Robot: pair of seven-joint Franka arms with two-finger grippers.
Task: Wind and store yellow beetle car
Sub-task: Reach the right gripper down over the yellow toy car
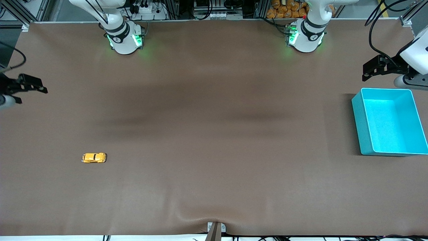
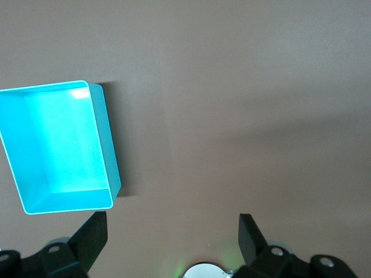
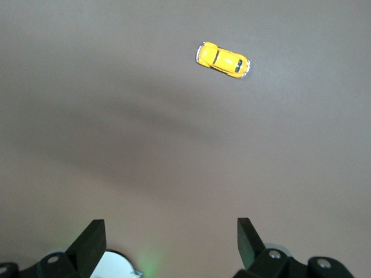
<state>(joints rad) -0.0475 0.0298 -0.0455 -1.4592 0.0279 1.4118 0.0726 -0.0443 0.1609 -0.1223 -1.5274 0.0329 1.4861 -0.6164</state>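
Note:
The yellow beetle car (image 1: 94, 157) stands on its wheels on the brown table, near the right arm's end and toward the front camera. It also shows in the right wrist view (image 3: 224, 59), well clear of the fingers. My right gripper (image 1: 42, 85) is open and empty, raised over the table's edge at the right arm's end; its own view (image 3: 171, 227) shows only bare table between the fingers. My left gripper (image 1: 364, 73) is open and empty, raised beside the turquoise bin (image 1: 360, 124). In the left wrist view (image 2: 172, 223) the bin (image 2: 107, 139) is empty.
The brown table mat (image 1: 214, 134) has a small wrinkle at its front edge by a clamp (image 1: 215, 229). Both arm bases (image 1: 125, 38) (image 1: 306, 36) stand along the edge farthest from the front camera. Cables and orange items lie off the table there.

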